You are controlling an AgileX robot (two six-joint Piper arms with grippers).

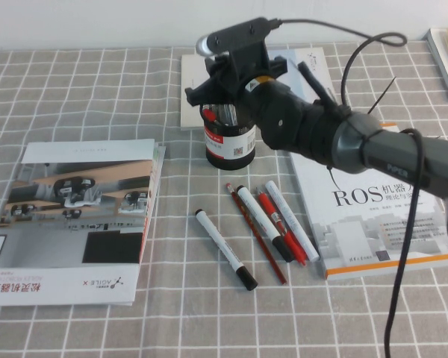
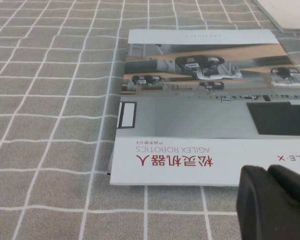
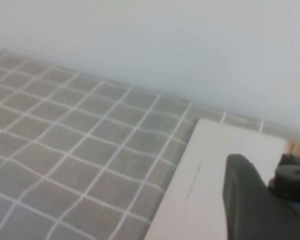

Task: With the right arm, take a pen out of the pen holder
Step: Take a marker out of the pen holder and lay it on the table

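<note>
I am driving the right arm, and the right gripper [image 1: 215, 101] sits right over the mouth of the black round pen holder with a red and white label [image 1: 229, 149]. The holder stands upright near the middle of the desk with the grey checked cloth [image 1: 82, 97], just beside the white ROS book [image 1: 373, 201]. So I think the reach is done. The grab and the lift up and out are not done, because I see no pen held up clear of the holder. I cannot tell if the right gripper is apart, together or clamped on a pen, since the arm covers it from above. Something dark pokes up inside the holder under the gripper. It may be a pen, but I am not sure. The right wrist view shows only cloth, pale wall, a white book corner and a dark bit of the gripper, and not the holder. A row of pens and markers [image 1: 272, 227] lies flat on the cloth in front of the holder. The left gripper [image 2: 268, 175] is out of the high view. It hangs over the cloth by the edge of the grey and white robot brochure [image 2: 200, 100], pressed together with nothing in it.
</note>
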